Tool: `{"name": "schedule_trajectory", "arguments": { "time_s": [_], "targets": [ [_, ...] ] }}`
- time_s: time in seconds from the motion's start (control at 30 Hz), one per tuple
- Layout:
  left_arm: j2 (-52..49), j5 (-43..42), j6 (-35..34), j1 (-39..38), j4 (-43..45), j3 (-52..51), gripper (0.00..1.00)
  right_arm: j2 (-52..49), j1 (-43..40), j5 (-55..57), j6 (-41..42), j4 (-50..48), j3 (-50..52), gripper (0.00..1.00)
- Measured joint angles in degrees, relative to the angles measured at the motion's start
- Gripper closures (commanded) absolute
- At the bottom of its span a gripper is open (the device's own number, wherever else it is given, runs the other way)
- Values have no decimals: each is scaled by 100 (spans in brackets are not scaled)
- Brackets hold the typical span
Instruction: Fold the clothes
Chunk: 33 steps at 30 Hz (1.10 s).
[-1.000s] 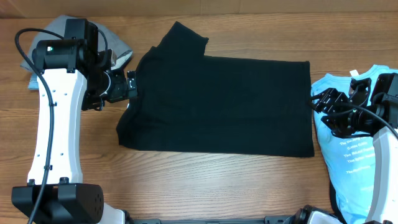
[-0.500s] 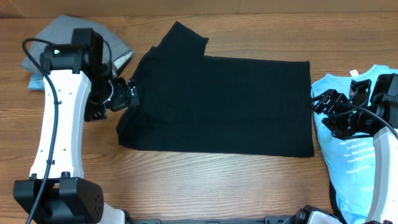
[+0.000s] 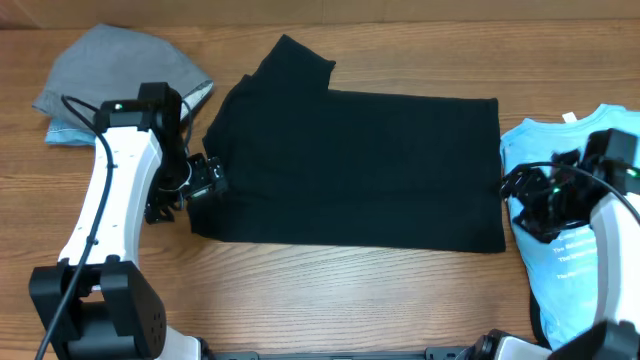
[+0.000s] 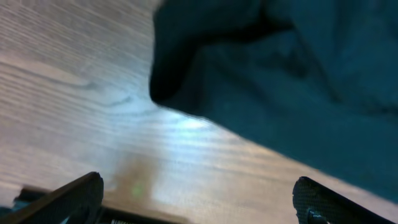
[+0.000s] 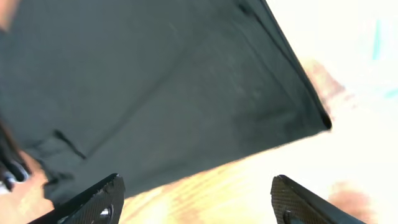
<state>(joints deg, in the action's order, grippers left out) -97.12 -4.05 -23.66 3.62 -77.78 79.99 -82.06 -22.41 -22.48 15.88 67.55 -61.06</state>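
While the black T-shirt (image 3: pixel 360 165) lies spread on the tabletop (image 3: pixel 350 295), both sets of jaws sit open and empty: left gripper (image 3: pixel 207 181) by its near left corner, right gripper (image 3: pixel 517 192) at its right edge.

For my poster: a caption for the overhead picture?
Left gripper and right gripper flank a black T-shirt on a wooden table.

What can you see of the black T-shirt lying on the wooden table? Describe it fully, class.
The plain black short-sleeved cotton-looking T-shirt lies flat and spread sideways on the wooden table, one sleeve pointing toward the far edge. It looks soft, matte and lightly creased. Its right edge lies beside a light blue T-shirt. The open left hand sits at its left edge, the open right hand by its right edge; neither grips it.
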Motion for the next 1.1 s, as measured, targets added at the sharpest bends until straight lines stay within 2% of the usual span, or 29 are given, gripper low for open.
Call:
{"name": "schedule_trajectory", "arguments": {
  "time_s": [0.23,0.57,0.8,0.83,1.1],
  "targets": [
    [-2,-92,98,588,710,-723,0,-407,0,35,44,-315,455,21],
    [-9,-197,136,586,2205,-2232,0,-407,0,291,151,-680,981,21],
    [-9,-46,136,586,3239,-2778,3,-407,-4,514,365,-833,1095,21],
    [11,-9,136,586,3309,-2820,5,-407,-4,535,380,-839,1095,21],
    [177,160,133,586,3993,-3025,6,-407,-4,603,474,-960,1097,20]
  ]
}}
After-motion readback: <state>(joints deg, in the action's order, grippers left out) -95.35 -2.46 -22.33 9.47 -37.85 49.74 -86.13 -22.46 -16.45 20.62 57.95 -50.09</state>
